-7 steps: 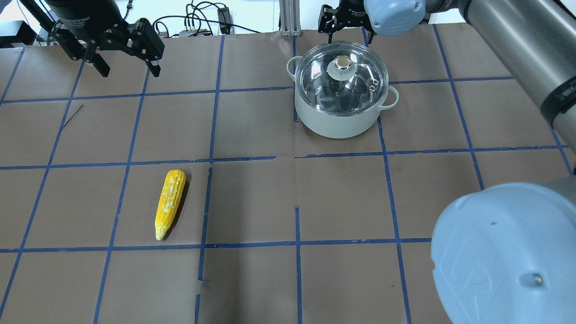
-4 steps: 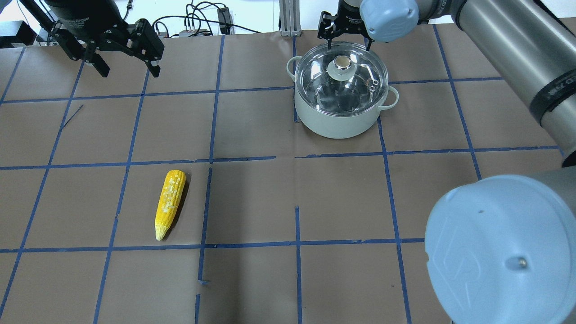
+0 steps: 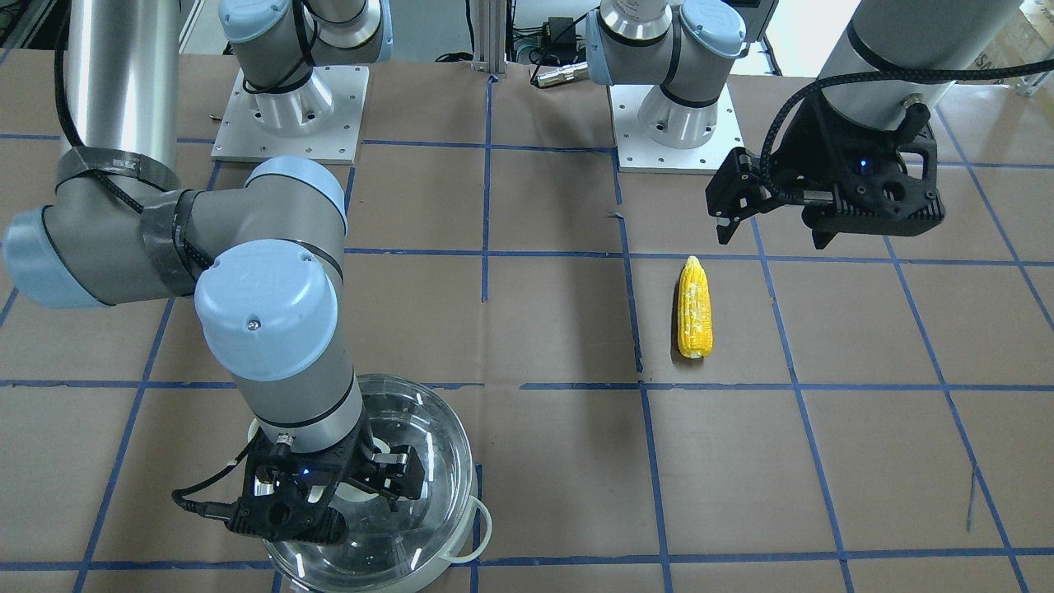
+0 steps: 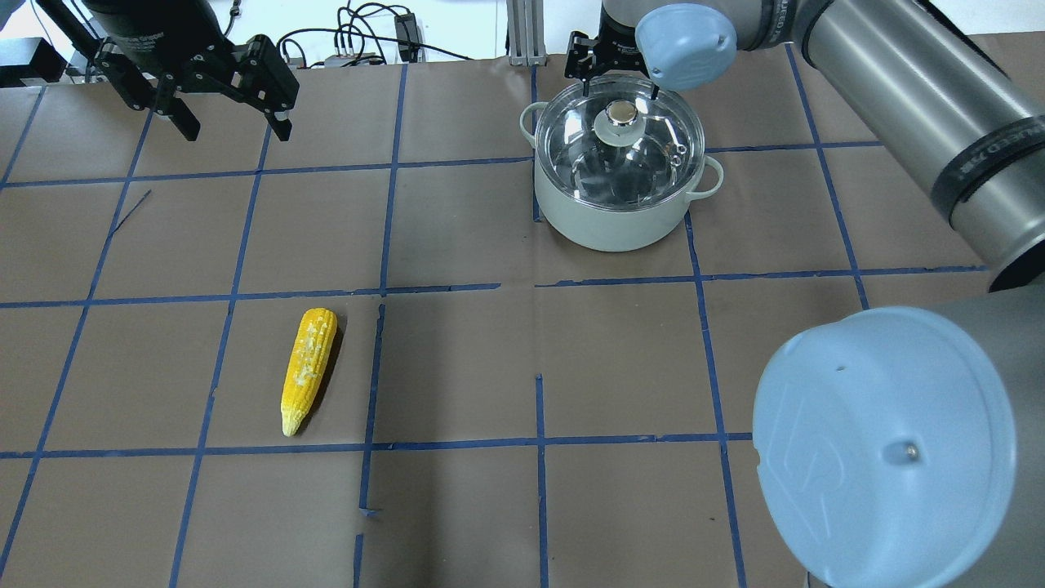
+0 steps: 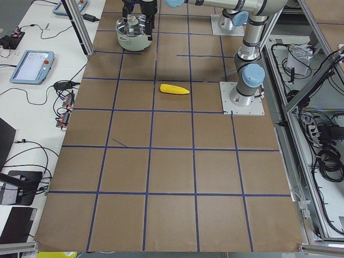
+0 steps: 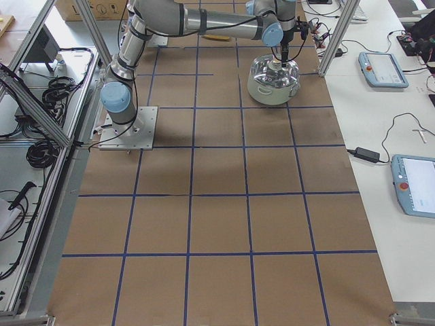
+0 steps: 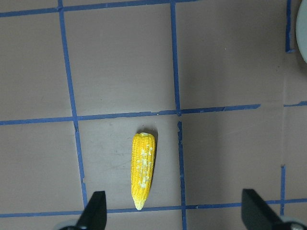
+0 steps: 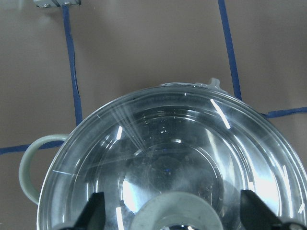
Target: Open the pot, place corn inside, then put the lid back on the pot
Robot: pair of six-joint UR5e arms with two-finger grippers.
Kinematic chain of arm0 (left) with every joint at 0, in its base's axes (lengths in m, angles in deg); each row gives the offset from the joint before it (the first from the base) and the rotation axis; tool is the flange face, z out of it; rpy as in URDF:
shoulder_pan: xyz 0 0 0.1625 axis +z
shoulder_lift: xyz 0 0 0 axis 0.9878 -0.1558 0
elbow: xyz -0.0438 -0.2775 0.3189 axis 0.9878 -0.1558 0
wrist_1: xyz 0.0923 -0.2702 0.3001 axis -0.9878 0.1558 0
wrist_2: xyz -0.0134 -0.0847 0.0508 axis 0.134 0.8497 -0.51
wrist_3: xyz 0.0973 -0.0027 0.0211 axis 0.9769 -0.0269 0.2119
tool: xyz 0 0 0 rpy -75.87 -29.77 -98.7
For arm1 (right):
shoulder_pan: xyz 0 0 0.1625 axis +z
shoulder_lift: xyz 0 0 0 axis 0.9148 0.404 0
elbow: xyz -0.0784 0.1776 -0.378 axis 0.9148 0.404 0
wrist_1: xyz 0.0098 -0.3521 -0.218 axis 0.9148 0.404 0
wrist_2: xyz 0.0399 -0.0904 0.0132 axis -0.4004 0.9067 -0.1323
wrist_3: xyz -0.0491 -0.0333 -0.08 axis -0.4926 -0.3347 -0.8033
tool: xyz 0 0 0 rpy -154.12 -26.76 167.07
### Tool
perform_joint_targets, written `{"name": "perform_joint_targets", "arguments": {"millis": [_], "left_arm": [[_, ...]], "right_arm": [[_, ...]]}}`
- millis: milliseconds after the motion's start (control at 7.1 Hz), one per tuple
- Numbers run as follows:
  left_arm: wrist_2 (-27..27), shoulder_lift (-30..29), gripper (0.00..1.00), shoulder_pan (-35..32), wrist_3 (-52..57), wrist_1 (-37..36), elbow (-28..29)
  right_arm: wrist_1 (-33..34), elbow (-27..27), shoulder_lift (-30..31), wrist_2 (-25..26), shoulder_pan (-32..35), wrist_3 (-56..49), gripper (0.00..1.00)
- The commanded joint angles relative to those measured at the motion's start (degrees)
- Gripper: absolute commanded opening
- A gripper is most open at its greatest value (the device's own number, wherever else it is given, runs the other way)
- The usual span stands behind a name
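Since a second ago the right end effector [image 4: 619, 80] has shifted in over the glass lid [image 4: 571, 151], jaws spread wide and empty, flanking the gold-topped knob [image 4: 622, 114] and seemingly not touching it. That lid sits closed on the pot [image 4: 608, 224]. Far off, the left end effector [image 4: 235, 122] hangs wide open and empty, and the corn cob [image 4: 308, 369] lies on the surface [image 4: 457, 229], well apart from the pot.

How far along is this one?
Nothing done yet: the lid sits on the pot and the corn lies on the table. In hand: the right gripper hangs open over the lid's knob, not gripping. The left gripper is open and empty. Left: lift the lid, load the corn, replace the lid.
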Motion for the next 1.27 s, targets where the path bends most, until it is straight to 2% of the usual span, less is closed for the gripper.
{"name": "perform_joint_targets", "arguments": {"millis": [0, 423, 845, 1127], "left_arm": [[0.05, -0.1, 1.0, 0.0, 0.0, 0.0, 0.07], [0.05, -0.1, 1.0, 0.0, -0.09, 0.0, 0.07], [0.05, -0.19, 1.0, 0.0, -0.26, 0.0, 0.07], [0.14, -0.1, 1.0, 0.0, -0.26, 0.0, 0.07]], "right_arm": [[0.4, -0.3, -0.32, 0.02, 0.04, -0.55, 0.99], [-0.74, -1.44, 0.73, -0.07, 0.04, -0.91, 0.99], [-0.57, -5.39, 2.93, 0.02, 0.39, -1.0, 0.99], [-0.39, -5.31, 2.93, -0.06, 0.39, -1.0, 0.97]]}}
